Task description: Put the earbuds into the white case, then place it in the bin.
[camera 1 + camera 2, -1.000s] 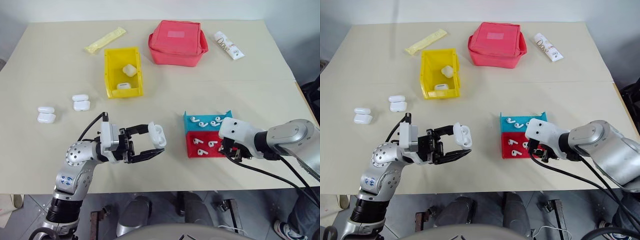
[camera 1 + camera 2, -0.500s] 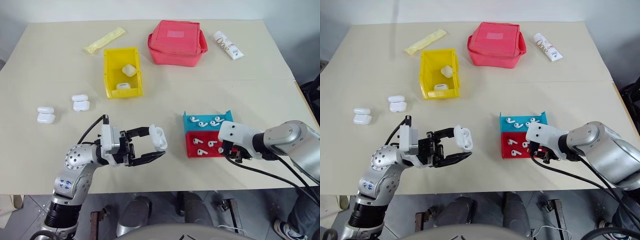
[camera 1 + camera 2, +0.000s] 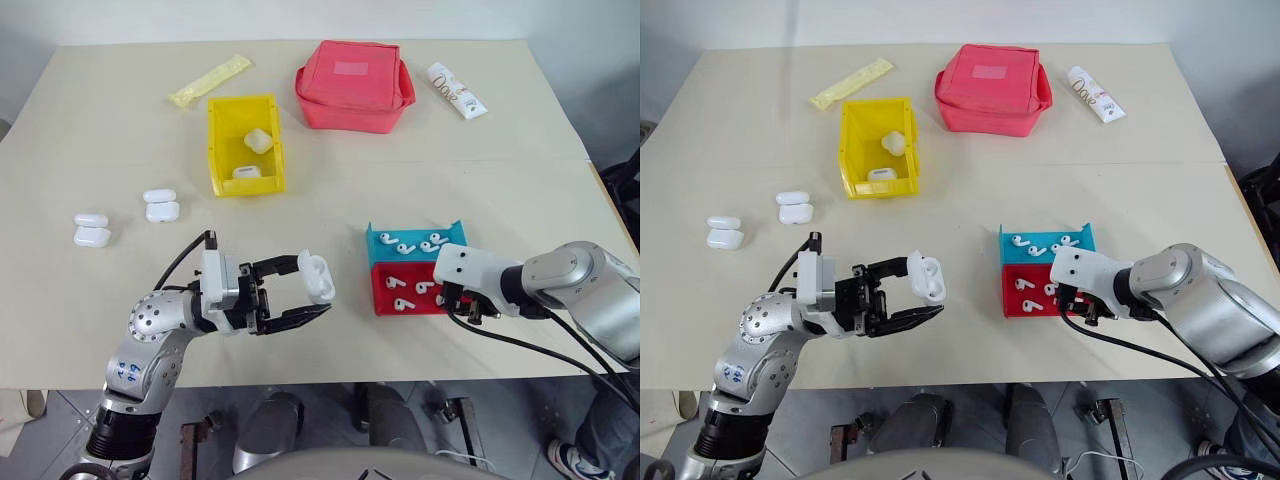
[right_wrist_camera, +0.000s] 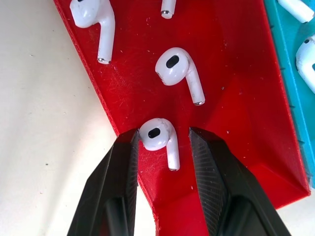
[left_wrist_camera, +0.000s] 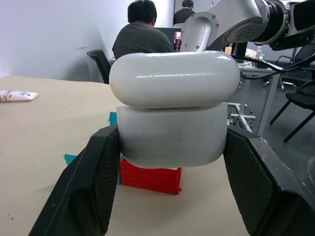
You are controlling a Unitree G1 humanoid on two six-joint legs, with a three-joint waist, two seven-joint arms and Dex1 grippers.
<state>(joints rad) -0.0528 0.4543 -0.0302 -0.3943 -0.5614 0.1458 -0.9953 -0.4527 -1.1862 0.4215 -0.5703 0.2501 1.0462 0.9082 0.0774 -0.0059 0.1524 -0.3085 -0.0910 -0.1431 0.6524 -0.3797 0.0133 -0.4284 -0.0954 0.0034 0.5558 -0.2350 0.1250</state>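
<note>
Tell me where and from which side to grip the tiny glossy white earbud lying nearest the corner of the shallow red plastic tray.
Grip the tiny glossy white earbud across its rounded head, coming straight down from above. It lies flat in the shallow red plastic tray, the thin stem offering little to pinch. The right tool already straddles the head, fingers open either side.

A beige table (image 3: 420,190) holds a yellow bin (image 3: 245,146), red pouch (image 3: 355,85), blue tray (image 3: 415,243), red tray (image 3: 410,291), four white cases (image 3: 160,205), a yellow packet (image 3: 210,80) and a tube (image 3: 458,90).

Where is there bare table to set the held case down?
Bare tabletop lies between the left gripper and the red tray, and between the yellow bin and the blue tray. It is crowded left of the bin, by the spare cases.
</note>
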